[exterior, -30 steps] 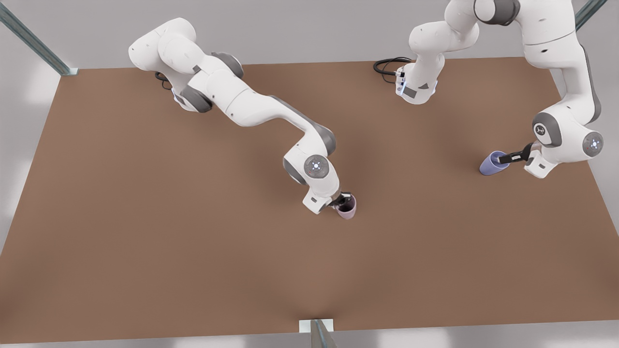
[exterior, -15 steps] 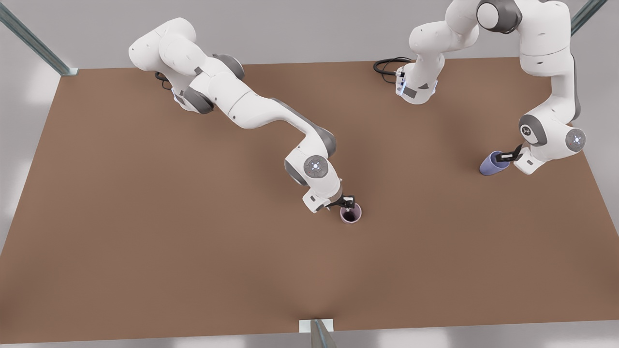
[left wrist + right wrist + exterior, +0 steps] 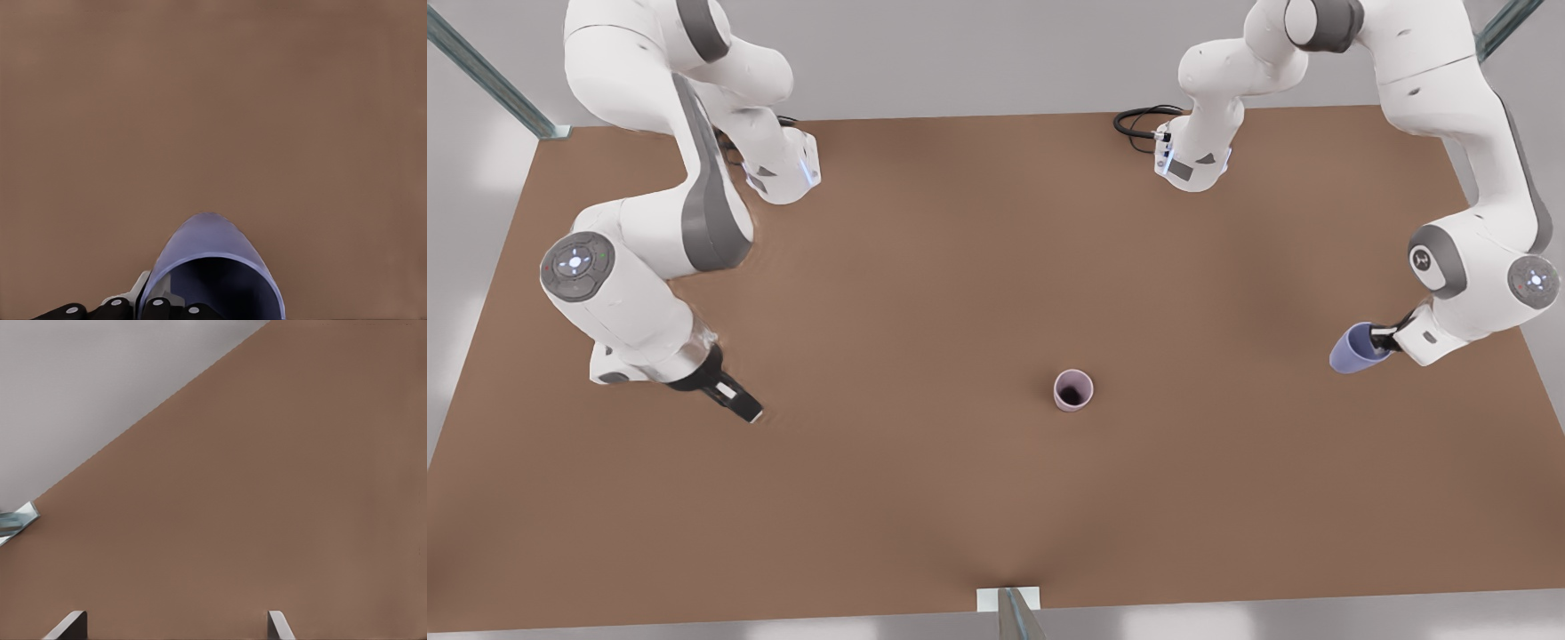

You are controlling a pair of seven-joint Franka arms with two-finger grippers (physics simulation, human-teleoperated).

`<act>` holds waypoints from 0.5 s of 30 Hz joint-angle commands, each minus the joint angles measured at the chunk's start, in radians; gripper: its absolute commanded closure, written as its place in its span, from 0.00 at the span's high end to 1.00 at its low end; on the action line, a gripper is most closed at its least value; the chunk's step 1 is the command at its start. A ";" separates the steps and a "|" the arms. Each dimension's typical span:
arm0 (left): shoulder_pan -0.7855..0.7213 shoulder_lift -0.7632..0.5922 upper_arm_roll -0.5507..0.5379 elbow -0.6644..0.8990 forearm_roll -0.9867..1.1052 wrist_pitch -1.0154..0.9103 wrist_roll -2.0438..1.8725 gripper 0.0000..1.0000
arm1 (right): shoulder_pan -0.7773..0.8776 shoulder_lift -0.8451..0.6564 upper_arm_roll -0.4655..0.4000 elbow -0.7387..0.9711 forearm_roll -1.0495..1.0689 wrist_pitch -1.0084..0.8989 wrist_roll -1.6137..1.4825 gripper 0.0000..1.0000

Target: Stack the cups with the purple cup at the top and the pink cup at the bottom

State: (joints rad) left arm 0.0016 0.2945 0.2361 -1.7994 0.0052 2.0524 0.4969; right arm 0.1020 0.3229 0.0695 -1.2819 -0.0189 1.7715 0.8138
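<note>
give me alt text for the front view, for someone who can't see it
Seen from above, the pink cup stands upright and alone near the middle of a brown table. At the front view's right the left gripper holds the purple cup; at its left the open right gripper waits.

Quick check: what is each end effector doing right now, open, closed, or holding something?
Left end effector: closed on the small blue-violet tapered cup, at the front view's right.
Right end effector: open, holding nothing, over the brown table at the front view's left.

The big flat brown table [image 3: 925,293] has one small pale pink cup [image 3: 1073,390] standing on it, open side up, near the table's middle.
</note>
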 commanded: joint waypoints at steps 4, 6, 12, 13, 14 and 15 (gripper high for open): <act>-0.081 0.041 -0.228 0.126 -0.001 -0.248 -0.639 0.21 | -0.085 -0.110 -0.033 -0.103 -0.006 -0.224 -0.679 1.00; -0.089 0.074 -0.377 0.176 0.010 -0.268 -0.889 0.21 | -0.103 -0.212 -0.043 -0.338 -0.012 -0.024 -0.757 1.00; -0.310 0.319 -0.409 0.517 0.004 -0.342 -1.244 0.21 | -0.110 -0.182 -0.045 -0.294 -0.050 -0.015 -0.820 1.00; -0.328 0.351 -0.409 0.563 0.001 -0.340 -1.271 0.21 | -0.107 -0.180 -0.045 -0.292 -0.052 -0.012 -0.815 1.00; -0.336 0.373 -0.409 0.588 0.001 -0.328 -1.288 0.21 | -0.110 -0.174 -0.043 -0.290 -0.052 -0.007 -0.815 1.00; -0.336 0.380 -0.411 0.586 -0.001 -0.318 -1.290 0.21 | -0.108 -0.168 -0.045 -0.280 -0.050 -0.006 -0.815 1.00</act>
State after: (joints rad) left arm -0.3296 0.6619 -0.1740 -1.2296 0.0099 1.7593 -0.0896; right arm -0.0060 0.1521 0.0251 -1.5682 -0.0666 1.7449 0.3771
